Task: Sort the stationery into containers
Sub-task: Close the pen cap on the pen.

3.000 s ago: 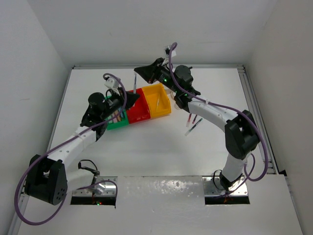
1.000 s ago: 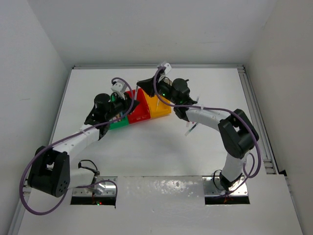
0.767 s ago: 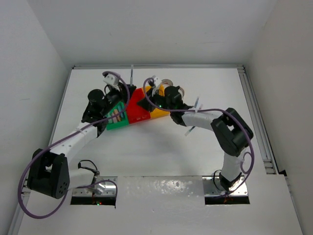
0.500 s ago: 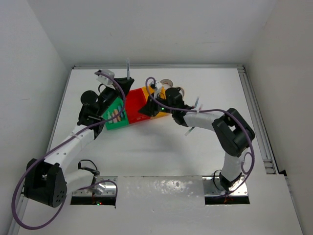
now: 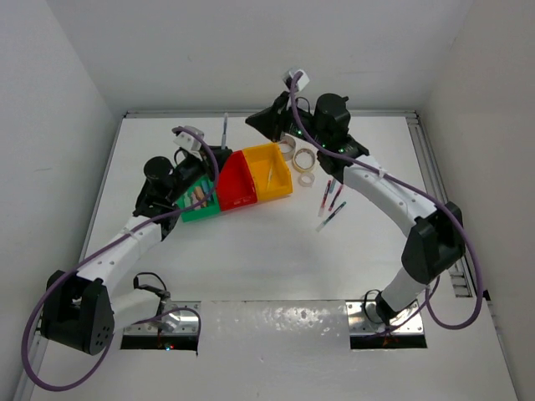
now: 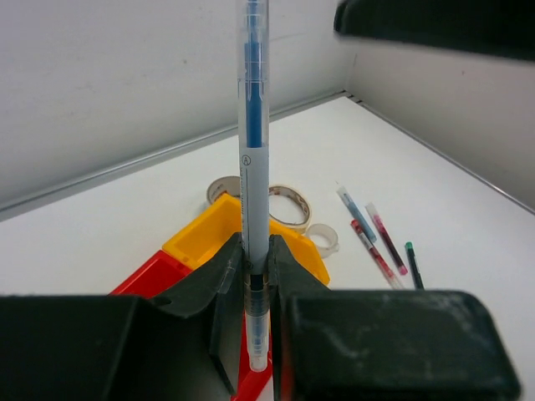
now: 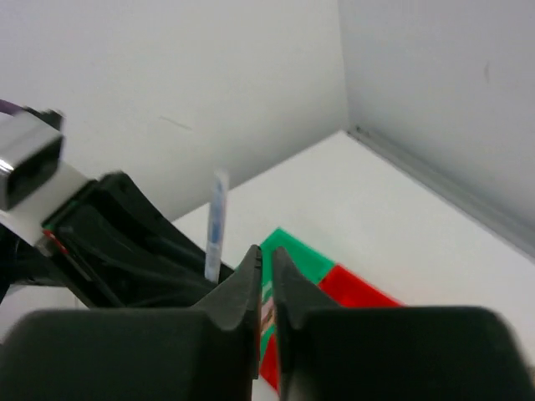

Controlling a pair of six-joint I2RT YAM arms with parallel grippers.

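Note:
My left gripper (image 5: 221, 155) (image 6: 255, 255) is shut on a thin blue pen (image 5: 226, 129) (image 6: 253, 150), which stands upright just behind the red container (image 5: 236, 182). The green container (image 5: 199, 200), the red one and the yellow container (image 5: 272, 171) sit joined in a row. Pastel blocks lie in the green one and a pen lies in the yellow one. My right gripper (image 5: 252, 122) (image 7: 264, 259) hangs shut and empty above the table behind the containers. In the right wrist view the green container (image 7: 297, 249) and red container (image 7: 359, 294) lie below the right gripper.
Three tan tape rolls (image 5: 305, 159) (image 6: 288, 200) lie right of the yellow container. Several pens (image 5: 332, 199) (image 6: 369, 234) lie on the white table further right. White walls close in the left, back and right; a metal rail (image 5: 435, 180) runs along the right side.
My right gripper has risen from over the yellow and red containers and swung back and to the right. My left gripper, still holding the pen, has shifted slightly.

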